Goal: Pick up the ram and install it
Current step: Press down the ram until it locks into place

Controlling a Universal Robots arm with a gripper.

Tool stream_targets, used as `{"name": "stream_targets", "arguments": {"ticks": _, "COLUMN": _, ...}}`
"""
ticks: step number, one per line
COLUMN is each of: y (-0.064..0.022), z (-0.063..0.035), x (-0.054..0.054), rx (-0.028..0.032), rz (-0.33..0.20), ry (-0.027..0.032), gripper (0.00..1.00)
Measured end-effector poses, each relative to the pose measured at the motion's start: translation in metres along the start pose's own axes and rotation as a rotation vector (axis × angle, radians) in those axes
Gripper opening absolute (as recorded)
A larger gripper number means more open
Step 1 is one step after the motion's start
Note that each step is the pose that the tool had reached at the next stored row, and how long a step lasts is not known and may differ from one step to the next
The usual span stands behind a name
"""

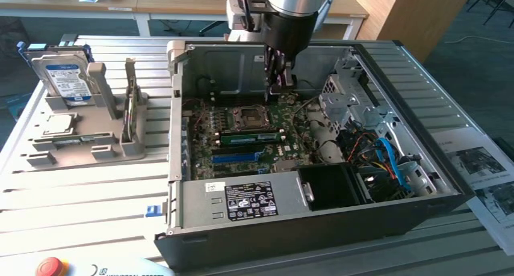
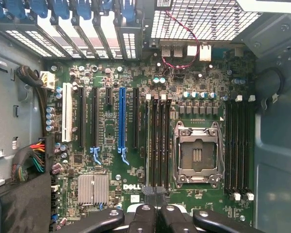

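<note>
Closed hand [image 2: 155, 195] near DELL logo [image 2: 130, 187]

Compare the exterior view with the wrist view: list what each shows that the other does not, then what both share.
Exterior view adds: the blue-labelled metal hard drive upright in the grey plastic holder, the square silver processor chip, the round red stop button, and the green face of the ram standing beside the empty metal-framed processor socket.
Wrist view adds: the perforated metal grille, the bundle of coloured wires.
Both share: the black gripper, shut, over the green motherboard, that socket, and the long blue plastic slot.
</note>
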State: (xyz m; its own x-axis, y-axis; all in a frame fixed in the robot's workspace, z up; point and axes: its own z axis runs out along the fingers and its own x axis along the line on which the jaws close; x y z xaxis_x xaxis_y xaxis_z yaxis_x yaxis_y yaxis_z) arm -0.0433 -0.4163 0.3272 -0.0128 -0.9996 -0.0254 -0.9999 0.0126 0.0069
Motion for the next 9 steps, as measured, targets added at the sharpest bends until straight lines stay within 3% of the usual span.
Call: {"name": "stream_targets", "arguments": {"ticks": 9, "y": 0.0, "z": 0.0, "x": 0.0, "rx": 0.0, "rz": 0.0, "ry": 0.0, "gripper": 0.1}}
